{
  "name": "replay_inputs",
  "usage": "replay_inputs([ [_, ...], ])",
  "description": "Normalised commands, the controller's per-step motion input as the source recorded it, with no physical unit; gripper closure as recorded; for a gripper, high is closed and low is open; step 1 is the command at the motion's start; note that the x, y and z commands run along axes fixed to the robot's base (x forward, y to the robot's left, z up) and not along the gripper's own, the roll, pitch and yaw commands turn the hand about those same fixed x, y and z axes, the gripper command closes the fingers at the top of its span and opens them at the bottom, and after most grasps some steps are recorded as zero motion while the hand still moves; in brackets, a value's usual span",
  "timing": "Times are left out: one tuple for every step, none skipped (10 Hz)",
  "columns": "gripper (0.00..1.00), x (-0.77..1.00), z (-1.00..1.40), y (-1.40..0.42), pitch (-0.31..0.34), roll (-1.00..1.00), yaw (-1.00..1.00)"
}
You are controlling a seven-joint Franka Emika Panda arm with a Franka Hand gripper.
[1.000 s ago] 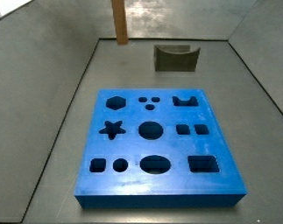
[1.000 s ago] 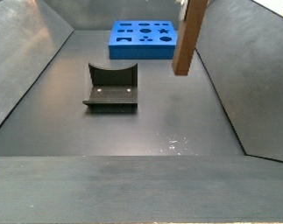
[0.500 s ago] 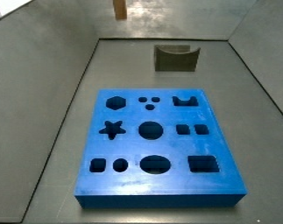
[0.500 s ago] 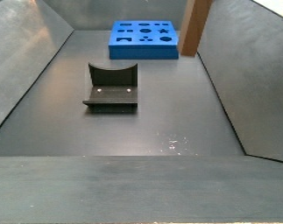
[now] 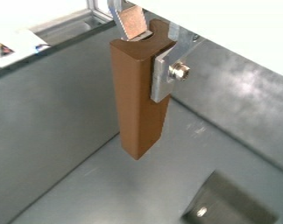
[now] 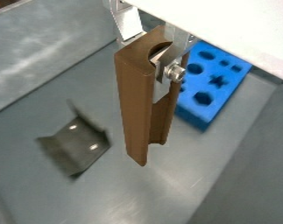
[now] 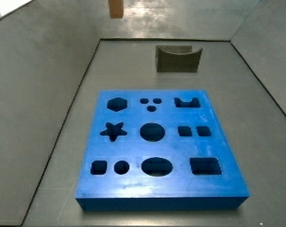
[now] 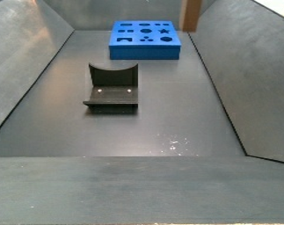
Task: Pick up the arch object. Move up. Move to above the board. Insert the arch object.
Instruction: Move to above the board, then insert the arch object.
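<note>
My gripper (image 5: 148, 42) is shut on the arch object (image 5: 140, 101), a tall slim orange-brown wood block with a scooped top end, and holds it upright high above the floor. Silver fingers (image 6: 167, 70) clamp its upper end in both wrist views. In the side views only the block's lower end shows at the top edge (image 7: 117, 10) (image 8: 193, 12); the gripper itself is out of those views. The board (image 7: 157, 146) is a thick blue slab with many shaped cut-outs, lying flat on the floor (image 8: 147, 39), and shows beyond the block in a wrist view (image 6: 211, 80).
A squat dark olive open holder with a scooped top (image 7: 177, 58) stands on the grey floor apart from the board, also seen in the side view (image 8: 111, 86) and a wrist view (image 6: 75, 146). Sloped grey walls (image 8: 26, 79) enclose the floor.
The gripper has risen with the arch object: its lower end has climbed closer to the top edge of both side views.
</note>
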Motion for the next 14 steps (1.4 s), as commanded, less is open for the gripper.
replay_inputs([
  [1.00,0.23,0.18,-1.00,0.290,-0.06,0.00],
  [1.00,0.22,0.19,-1.00,0.198,-0.03,0.01],
  [1.00,0.23,0.18,-1.00,0.127,-0.02,0.01],
  [1.00,0.24,0.18,-1.00,0.113,-0.01,0.01],
  [1.00,0.25,0.19,-1.00,0.114,0.00,0.01],
  [1.00,0.26,0.19,-1.00,0.126,-0.01,0.01],
  [1.00,0.29,0.20,-1.00,0.133,0.01,0.01],
  [1.00,0.31,0.20,-1.00,0.135,0.01,0.01],
  [1.00,0.26,0.15,-0.73,0.130,0.03,0.01],
  [1.00,0.19,0.10,-0.46,0.123,0.04,0.01],
  [1.00,0.16,0.07,-0.33,0.114,0.05,0.01],
  [1.00,0.11,0.05,-0.18,0.088,0.06,0.01],
  [1.00,0.02,0.00,0.00,0.000,0.00,0.00],
  [1.00,0.26,0.00,-0.09,0.000,0.00,-0.11],
])
